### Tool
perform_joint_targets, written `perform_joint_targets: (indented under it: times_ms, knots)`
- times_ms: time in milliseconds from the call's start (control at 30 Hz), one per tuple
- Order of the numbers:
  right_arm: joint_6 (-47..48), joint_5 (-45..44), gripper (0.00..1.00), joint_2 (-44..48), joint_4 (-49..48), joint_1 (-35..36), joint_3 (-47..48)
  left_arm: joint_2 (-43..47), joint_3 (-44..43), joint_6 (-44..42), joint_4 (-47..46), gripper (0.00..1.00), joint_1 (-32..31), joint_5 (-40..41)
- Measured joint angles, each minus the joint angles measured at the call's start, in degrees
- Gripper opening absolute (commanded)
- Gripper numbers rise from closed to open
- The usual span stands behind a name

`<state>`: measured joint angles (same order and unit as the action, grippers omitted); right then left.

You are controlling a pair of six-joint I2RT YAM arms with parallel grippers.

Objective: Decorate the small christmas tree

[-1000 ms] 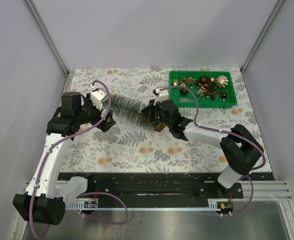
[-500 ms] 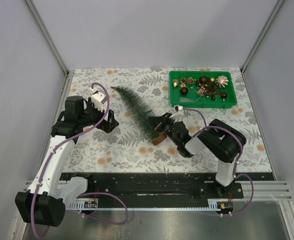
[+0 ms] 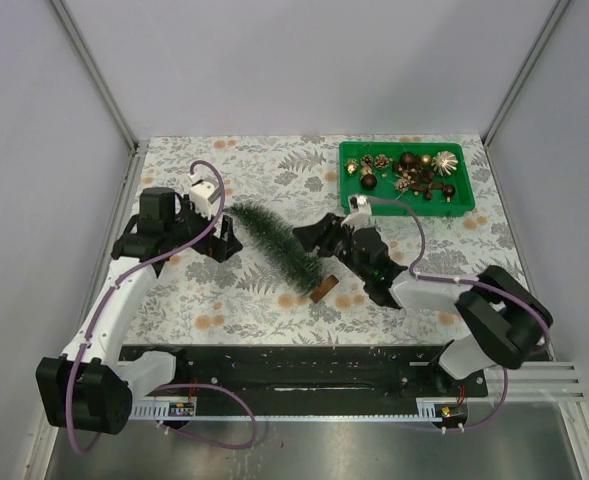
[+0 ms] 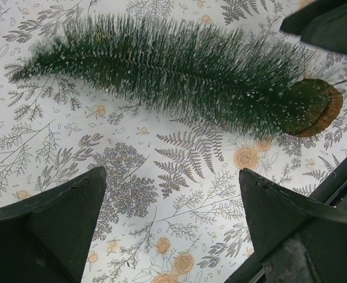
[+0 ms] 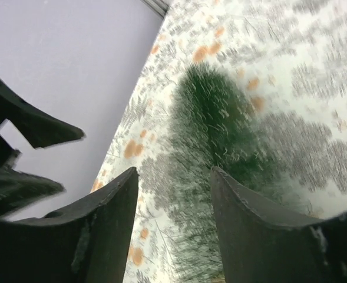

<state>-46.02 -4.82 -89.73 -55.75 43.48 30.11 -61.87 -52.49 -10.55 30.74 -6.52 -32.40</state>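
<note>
**Tree is lying down: stand it up before you hang anything**

You are at the set-up step, not yet decorating. The small christmas tree [image 3: 279, 245], a slim dark-green bottle-brush cone with frosty tips, lies on its side on the floral-patterned surface [image 3: 264, 315]. Its point is toward the left arm, and its round light-wood disc base [image 3: 323, 290] is toward the near edge, resting on its rim. No ornament shows on it.

Your left tool [image 3: 226, 240] is spread wide and empty. In its wrist view the tree lies across the picture just beyond the fingertips, not between them. Your right tool [image 3: 312, 235] hovers beside the lower half of the tree with its jaws parted and nothing clamped. Its wrist view is blurred, but the bristles show through the gap between the fingers [image 5: 102, 224] rather than pinched by them.

The rectangular green plastic tray [image 3: 346, 190] of brown and gold ornaments [image 3: 414, 172] sits at the far right, well apart from the tree.

Next, I judge you should take the tree low down, close to the disc. The soft bristles will likely give under the fingers anywhere higher. Swing it upright and seat the disc flat on the surface, steadying the top with the other tool if it leans. Only then reach for the tray.
</note>
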Motion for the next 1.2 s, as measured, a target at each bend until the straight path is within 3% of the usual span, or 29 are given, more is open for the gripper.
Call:
perform_joint_targets:
  times_ms: [100,167,300,467,767,1033,1100,1200]
  knots:
    - [5.7,-0.2,0.83,6.5,19.8,0.0,11.5,0.2,-0.7,0.0,0.5,0.99,0.0,0.0]
    - [9.1,-0.8,0.9,7.4,29.1,0.0,18.0,0.4,-1.3,0.0,1.2,0.99,0.0,0.1]
    - [18.2,-3.7,0.98,4.2,51.9,0.1,34.2,0.4,-3.5,0.1,3.1,0.99,0.0,1.1]
    - [28.9,-4.3,1.0,-7.0,70.4,0.1,51.6,1.3,-5.1,0.3,4.5,0.99,0.0,3.8]
    - [39.3,5.2,0.99,-27.5,84.9,0.6,72.6,4.2,-6.0,2.4,7.0,0.99,0.3,7.2]
    - [41.4,11.0,0.99,-36.1,88.8,2.5,78.9,4.2,-6.0,2.9,7.1,0.99,0.5,8.8]
    - [41.6,11.8,0.91,-37.2,89.1,3.0,80.0,4.2,-6.0,3.0,7.1,0.99,0.6,9.0]
    - [42.1,12.1,0.67,-38.8,89.0,3.5,81.7,4.2,-6.0,3.1,7.1,0.99,0.6,9.2]
